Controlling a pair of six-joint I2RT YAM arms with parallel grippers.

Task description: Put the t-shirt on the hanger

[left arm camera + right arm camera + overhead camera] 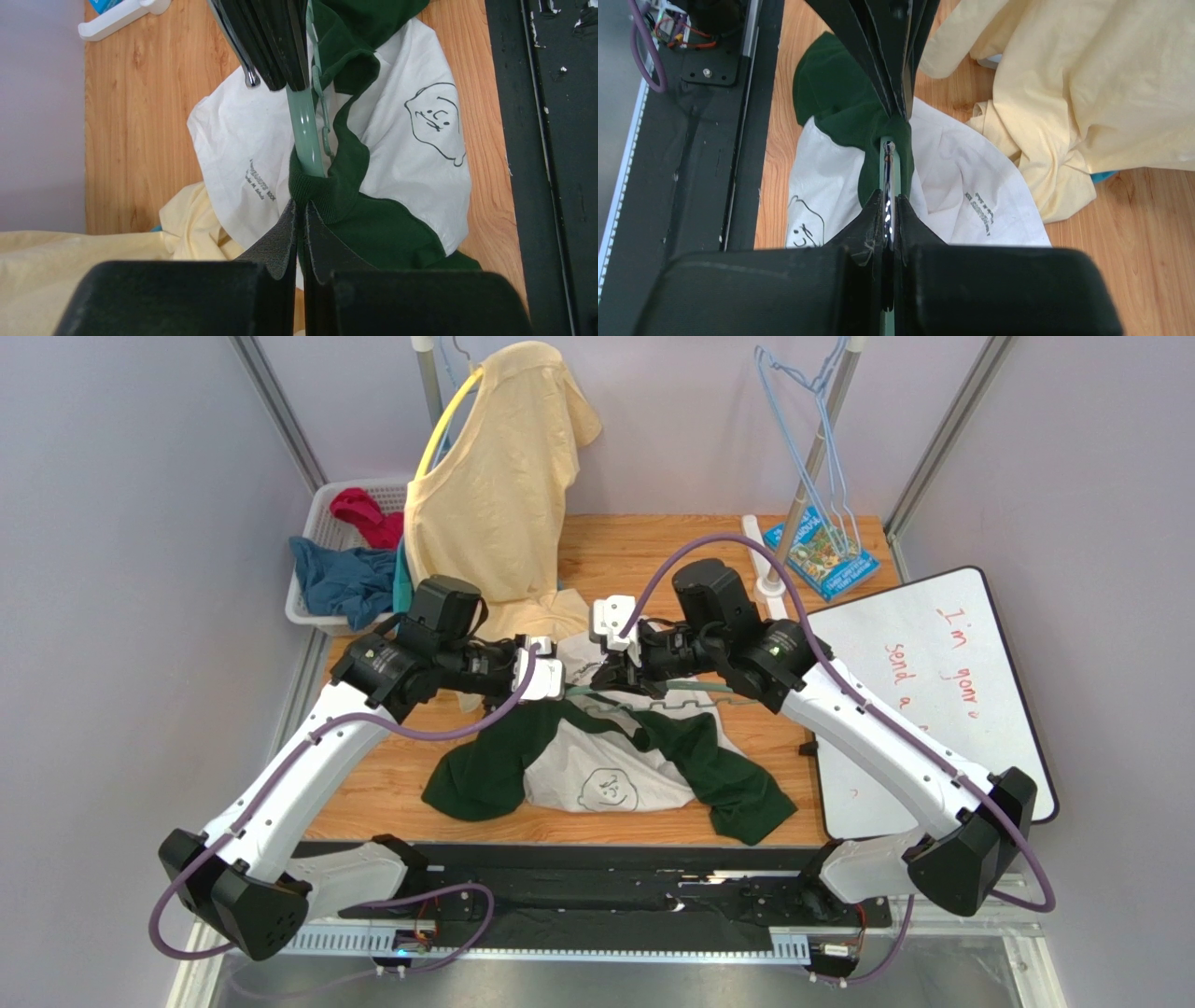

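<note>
The t-shirt [603, 773], white with dark green sleeves and collar and a small face print, lies bunched on the wooden table. Both grippers meet above its collar. My left gripper [551, 672] is shut on the dark green collar [330, 189], fingertips pinching the ribbed edge. My right gripper [608, 672] is shut on the pale green hanger [892, 164]. The hanger's arm [305, 129] runs down into the collar opening, and the rest of it is in plain view outside the shirt. In the right wrist view the shirt [948, 189] lies just past my fingertips [875, 210].
A pale yellow shirt [498, 469] hangs on a yellow hanger at the back, its hem close behind the grippers. Light blue hangers [821, 448] hang at back right. A basket [320, 602] of clothes sits at left, a whiteboard [933, 693] at right, and a blue packet [831, 553] behind it.
</note>
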